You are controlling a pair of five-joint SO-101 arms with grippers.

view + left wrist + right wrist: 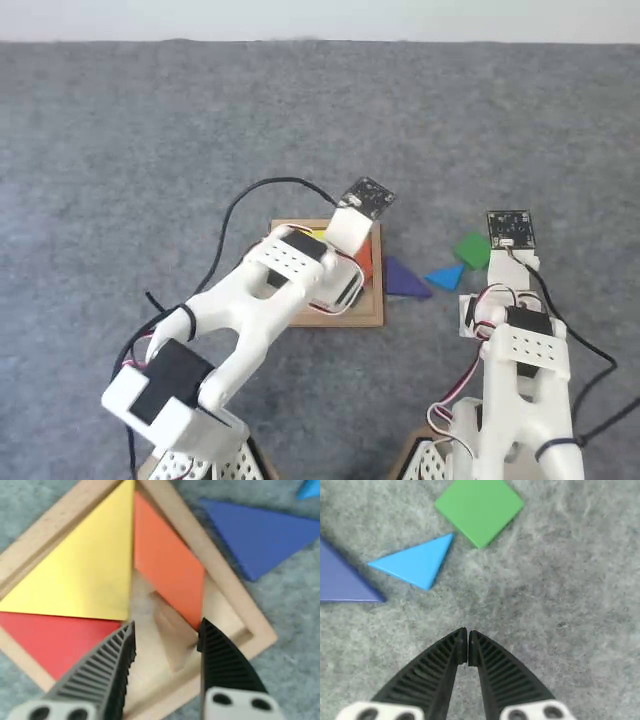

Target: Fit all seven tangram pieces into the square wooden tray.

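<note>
The left gripper (167, 630) hangs spread and empty over the bare floor of the square wooden tray (45, 535), which holds a large yellow triangle (85, 575), a flat orange piece (167, 570) and a red triangle (55, 640). The right gripper (467, 634), pressed together on nothing, hovers over the grey carpet (570, 605) near a small light-blue triangle (417, 562) and a green square (479, 510), with a dark-blue triangle (260, 535) just beside the tray. These pieces look thin, stiff, light and smooth, so they are probably best pinched across opposite edges.

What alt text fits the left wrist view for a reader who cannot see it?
The left gripper hangs open above the wooden tray, which holds a yellow triangle, an orange piece and a red piece. A dark blue triangle lies outside the tray on the grey carpet.
</note>
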